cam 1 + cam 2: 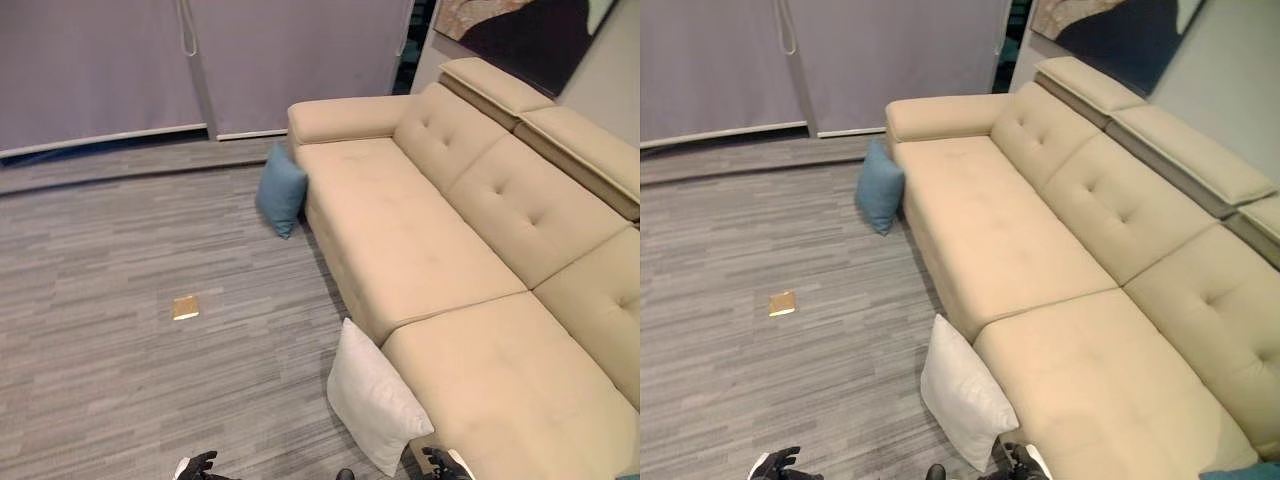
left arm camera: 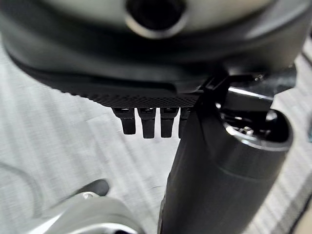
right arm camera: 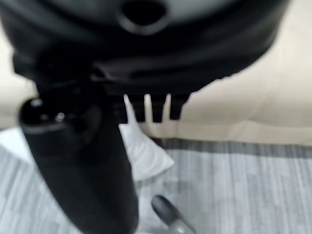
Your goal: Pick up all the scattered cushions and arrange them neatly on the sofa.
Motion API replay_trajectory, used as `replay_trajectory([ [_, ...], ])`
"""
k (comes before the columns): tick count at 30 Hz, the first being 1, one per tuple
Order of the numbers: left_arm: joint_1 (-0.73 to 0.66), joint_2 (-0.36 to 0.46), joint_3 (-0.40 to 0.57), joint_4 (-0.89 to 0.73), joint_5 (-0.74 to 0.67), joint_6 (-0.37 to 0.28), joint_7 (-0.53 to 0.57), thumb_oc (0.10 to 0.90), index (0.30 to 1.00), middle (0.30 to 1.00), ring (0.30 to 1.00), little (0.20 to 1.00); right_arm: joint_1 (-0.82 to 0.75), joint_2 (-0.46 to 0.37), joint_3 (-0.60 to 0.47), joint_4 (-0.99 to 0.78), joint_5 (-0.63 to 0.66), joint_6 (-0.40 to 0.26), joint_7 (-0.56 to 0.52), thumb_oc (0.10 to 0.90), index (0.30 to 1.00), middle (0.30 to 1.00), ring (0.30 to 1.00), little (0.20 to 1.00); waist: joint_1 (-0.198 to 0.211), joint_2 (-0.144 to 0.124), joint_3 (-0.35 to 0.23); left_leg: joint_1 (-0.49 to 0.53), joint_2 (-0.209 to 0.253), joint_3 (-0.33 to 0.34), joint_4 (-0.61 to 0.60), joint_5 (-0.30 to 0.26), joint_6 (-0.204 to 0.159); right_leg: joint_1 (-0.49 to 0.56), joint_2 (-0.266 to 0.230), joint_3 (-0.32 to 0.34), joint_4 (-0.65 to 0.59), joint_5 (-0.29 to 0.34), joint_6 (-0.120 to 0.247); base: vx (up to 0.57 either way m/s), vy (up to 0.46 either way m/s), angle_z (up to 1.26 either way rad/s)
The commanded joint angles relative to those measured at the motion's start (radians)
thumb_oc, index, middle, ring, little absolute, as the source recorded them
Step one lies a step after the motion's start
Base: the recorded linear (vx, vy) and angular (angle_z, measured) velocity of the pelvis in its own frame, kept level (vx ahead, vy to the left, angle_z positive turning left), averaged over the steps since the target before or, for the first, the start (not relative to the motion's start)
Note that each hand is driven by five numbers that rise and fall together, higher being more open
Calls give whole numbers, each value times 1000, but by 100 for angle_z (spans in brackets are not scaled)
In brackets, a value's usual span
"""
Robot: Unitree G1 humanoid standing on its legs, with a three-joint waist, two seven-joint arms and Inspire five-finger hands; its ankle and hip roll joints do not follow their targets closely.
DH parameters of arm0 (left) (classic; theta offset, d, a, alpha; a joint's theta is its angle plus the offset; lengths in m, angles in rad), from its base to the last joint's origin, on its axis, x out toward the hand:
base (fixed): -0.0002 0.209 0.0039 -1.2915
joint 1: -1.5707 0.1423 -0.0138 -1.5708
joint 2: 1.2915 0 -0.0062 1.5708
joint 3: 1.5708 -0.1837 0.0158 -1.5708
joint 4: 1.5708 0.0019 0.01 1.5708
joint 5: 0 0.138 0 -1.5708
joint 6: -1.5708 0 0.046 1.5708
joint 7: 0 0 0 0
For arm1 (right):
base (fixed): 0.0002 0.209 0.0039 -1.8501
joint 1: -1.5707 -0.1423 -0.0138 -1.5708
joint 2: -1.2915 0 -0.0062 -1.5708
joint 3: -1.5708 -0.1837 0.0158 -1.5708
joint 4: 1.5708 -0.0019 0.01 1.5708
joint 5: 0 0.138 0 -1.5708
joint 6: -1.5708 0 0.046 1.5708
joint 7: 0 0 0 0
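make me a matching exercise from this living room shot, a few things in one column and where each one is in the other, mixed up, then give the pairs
Things
1. blue cushion
2. white cushion
3. small tan square object
4. dark painting

Places
A. flat on the open grey floor, away from the sofa
B. on the wall above the sofa's backrest
C. on the floor, leaning on the sofa front near its armrest end
D. on the floor, leaning on the sofa front at the end nearest the camera

Pairs: 1-C, 2-D, 3-A, 4-B
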Motion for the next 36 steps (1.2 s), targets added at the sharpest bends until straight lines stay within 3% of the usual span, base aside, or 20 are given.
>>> replay_trajectory([
  [1,-40,11,-9,-4,-10,-27,1,800,900,900,900,900,-62,-32,-7,13,31,-19,-30,800,900,900,900,900,-6,-40,29,-22,-84,-25,-96,-63,42,-9,-4,79,54,-89,123,145,47,-26],
  [3,-40,9,-15,-2,-15,-28,1,800,900,900,900,900,-67,-35,-1,16,28,-19,-33,800,900,900,900,900,7,-35,34,-53,-77,-86,-147,-14,33,-3,7,117,60,-97,120,144,63,-39],
  [5,-45,6,-19,1,-35,-31,6,800,900,900,900,900,-74,-42,4,11,25,-20,-41,800,900,900,900,900,30,-22,50,-99,-66,-213,-224,55,19,18,29,180,70,-124,117,210,128,-94],
  [6,-44,2,-20,-1,-46,-32,9,800,900,900,900,900,-75,-44,3,9,26,-20,-44,800,900,900,900,900,33,-15,52,-117,-64,-241,-234,71,15,28,32,208,80,-138,120,216,184,-87],
  [9,-29,-6,-14,4,-38,-28,4,800,900,900,900,900,-73,-43,-2,13,16,-17,-39,800,900,900,900,900,34,8,35,-67,-54,-216,-269,65,24,42,25,241,90,-151,131,174,191,-76],
  [17,-44,25,-31,-14,1,-29,-3,800,900,900,900,900,-86,-21,4,15,10,-5,-29,800,900,900,900,900,28,17,25,-4,-79,-80,-258,15,67,-17,-42,293,168,-115,187,107,217,-79],
  [20,-50,43,-24,-27,-5,-30,-2,800,900,900,900,900,-101,-19,8,3,7,-6,-30,800,900,900,900,900,41,27,40,12,-79,-37,-273,5,80,-66,-70,211,231,-108,202,-21,145,-45],
  [22,-47,54,-15,-14,-2,-28,-3,800,900,900,900,900,-108,-19,11,-10,5,-13,-35,800,900,900,900,900,52,29,45,36,-76,13,-294,4,78,-91,-101,37,241,-94,188,-25,81,-117],
  [24,-43,62,-8,-1,5,-25,-6,800,900,900,900,900,-114,-24,16,-17,-1,-12,-36,800,900,900,900,900,52,27,49,51,-77,44,-305,2,75,-101,-91,-36,224,-98,172,19,-12,-103],
  [25,-33,64,1,7,6,-25,-10,800,900,900,900,900,-117,-27,15,-18,2,-13,-38,800,900,900,900,900,70,29,47,62,-69,72,-302,-15,67,-96,-116,-149,206,-103,175,-30,-124,-46],
  [26,-33,60,-6,11,19,-28,-10,800,900,900,900,900,-106,-33,10,-35,12,-19,-41,800,900,900,900,900,42,23,53,41,-74,78,-273,-11,70,-101,-79,-84,165,-97,160,-27,-122,-76],
  [31,-45,31,-17,-7,-3,-34,-18,800,900,900,900,900,-103,-57,4,-44,26,-21,-58,800,900,900,900,900,38,21,81,-20,-54,85,-143,-38,57,-91,-74,-58,117,-85,146,-70,-96,-8],
  [33,-61,17,-37,-30,-23,-42,-18,800,900,900,900,900,-122,-71,17,-51,33,-23,-65,800,900,900,900,900,57,20,112,-84,-45,10,-62,-27,37,-96,-69,-41,114,-88,131,-108,-31,-13],
  [34,-64,8,-53,-45,-35,-43,-23,800,900,900,900,900,-125,-77,19,-58,33,-27,-68,800,900,900,900,900,65,24,108,-100,-73,-89,-86,-35,30,-95,-55,-22,100,-91,129,-49,-3,-40],
  [36,-64,3,-58,-53,-43,-44,-20,800,900,900,900,900,-124,-79,21,-68,30,-30,-71,800,900,900,900,900,67,25,105,-105,-80,-129,-107,-26,26,-95,-49,-8,95,-90,130,32,11,-60],
])
